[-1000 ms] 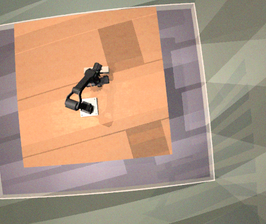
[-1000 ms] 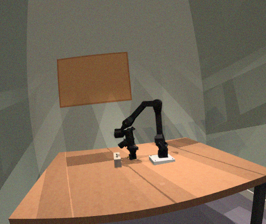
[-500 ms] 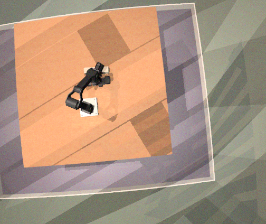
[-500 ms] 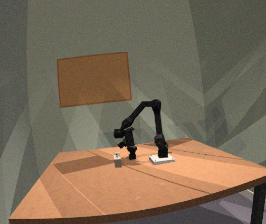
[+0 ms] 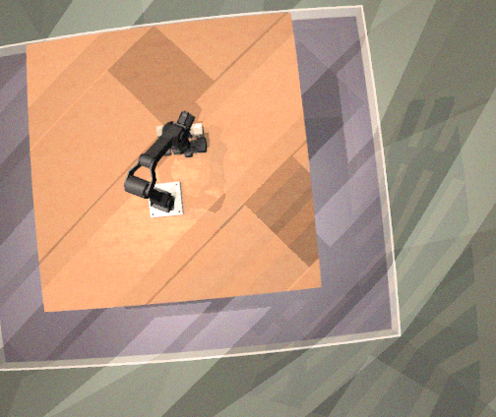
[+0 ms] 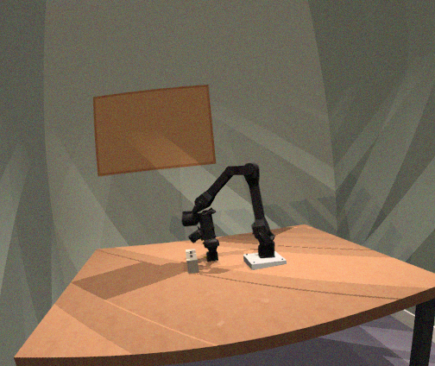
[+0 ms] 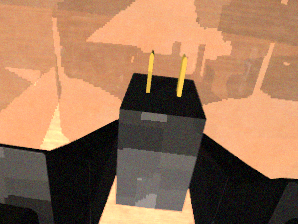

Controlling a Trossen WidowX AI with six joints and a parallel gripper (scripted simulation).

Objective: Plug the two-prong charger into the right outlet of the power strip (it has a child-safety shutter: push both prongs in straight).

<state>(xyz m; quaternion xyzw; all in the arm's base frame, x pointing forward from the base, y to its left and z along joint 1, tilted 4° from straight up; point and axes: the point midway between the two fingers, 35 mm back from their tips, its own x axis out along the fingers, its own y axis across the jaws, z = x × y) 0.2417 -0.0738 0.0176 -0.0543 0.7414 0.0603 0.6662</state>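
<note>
The charger (image 7: 156, 172) is a dark grey block with a black front face and two thin yellow prongs, seen in the wrist view. My gripper (image 7: 156, 131) (image 6: 212, 255) is shut on its sides, and the prongs point away from the fingers. The power strip (image 5: 197, 129) (image 6: 192, 265) is a pale block on the table. In the top view the arm covers its middle; in the exterior view it is seen end-on, with dark openings on top. My gripper is beside the strip, a little above the table. The strip is not visible in the wrist view, and the prongs touch nothing there.
The arm's white base plate (image 5: 178, 210) (image 6: 255, 263) stands on the wooden table (image 5: 93, 236) (image 6: 276, 311), close to the strip. Patches of shadow cross the table top. A brown board (image 6: 155, 129) hangs on the wall behind.
</note>
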